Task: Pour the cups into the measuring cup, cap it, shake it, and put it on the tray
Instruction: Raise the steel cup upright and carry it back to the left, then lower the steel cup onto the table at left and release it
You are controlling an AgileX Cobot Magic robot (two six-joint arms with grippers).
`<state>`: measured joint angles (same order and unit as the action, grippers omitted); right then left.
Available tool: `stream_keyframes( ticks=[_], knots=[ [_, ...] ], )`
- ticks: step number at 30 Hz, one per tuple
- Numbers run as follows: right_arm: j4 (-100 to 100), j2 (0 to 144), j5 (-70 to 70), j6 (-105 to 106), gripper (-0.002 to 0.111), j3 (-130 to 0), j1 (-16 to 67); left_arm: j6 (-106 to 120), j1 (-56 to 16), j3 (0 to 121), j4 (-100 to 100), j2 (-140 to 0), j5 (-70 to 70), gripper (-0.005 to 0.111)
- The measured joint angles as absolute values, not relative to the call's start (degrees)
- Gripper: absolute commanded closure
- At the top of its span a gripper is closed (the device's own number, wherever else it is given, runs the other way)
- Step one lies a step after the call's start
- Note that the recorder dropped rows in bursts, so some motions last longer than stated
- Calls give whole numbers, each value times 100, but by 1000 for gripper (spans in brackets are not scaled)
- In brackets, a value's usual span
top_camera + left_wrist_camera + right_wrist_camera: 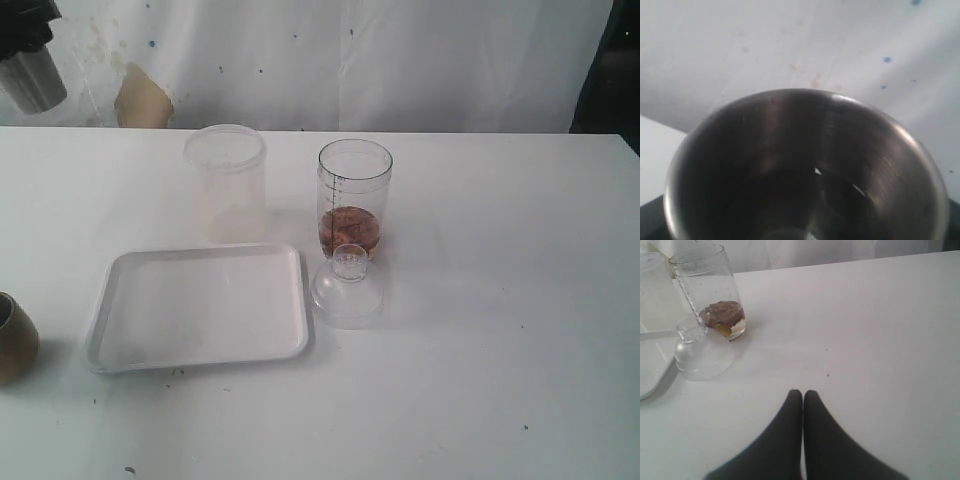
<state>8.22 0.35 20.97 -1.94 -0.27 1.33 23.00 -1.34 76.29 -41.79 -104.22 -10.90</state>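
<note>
High at the far left, my left gripper (28, 45) is shut on the steel tumbler (33, 80), held well above the table. The left wrist view looks straight into the tumbler's dark inside (805, 175); the fingers are hidden there. The wooden cup (14, 340) stands at the left edge, partly cut off. The measuring cup (354, 195) (707, 290) stands upright mid-table with brown material at its bottom. Its clear domed cap (347, 285) (702, 357) lies just in front of it. The white tray (200, 305) lies to the left of the cap. My right gripper (803, 392) is shut and holds nothing, over bare table.
A frosted translucent plastic cup (226, 180) stands behind the tray, left of the measuring cup. A white stained sheet (350, 60) hangs behind the table. Small dark specks dot the tabletop (865, 340).
</note>
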Motion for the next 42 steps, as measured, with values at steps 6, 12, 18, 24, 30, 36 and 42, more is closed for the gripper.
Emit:
stream_keyframes(
  ticks=[6, 12, 18, 24, 30, 36, 42],
  knots=[
    [822, 35, 2097, -194, 108, -27, 133, 1614, -174, 7629, -2610, -10422, -881, 107],
    [822, 35, 2097, -194, 108, -27, 133, 1316, -174, 7169, -1654, -10422, -1026, 107],
    [822, 35, 2097, -194, 108, -27, 133, -826, -107, 6487, 1044, -10425, -1785, 107],
    [822, 35, 2097, -194, 108, -27, 133, -2841, 57, 6268, 3145, -10706, -2890, 107],
    [822, 35, 2097, -194, 108, -27, 133, -3040, 69, 6232, 3385, -11181, -3097, 107],
    [822, 35, 2097, -194, 108, -27, 133, -2905, 69, 6232, 3425, -11614, -3399, 107],
    [822, 35, 2097, -194, 108, -27, 133, -2855, 69, 6232, 3466, -11915, -3554, 107]
  ],
)
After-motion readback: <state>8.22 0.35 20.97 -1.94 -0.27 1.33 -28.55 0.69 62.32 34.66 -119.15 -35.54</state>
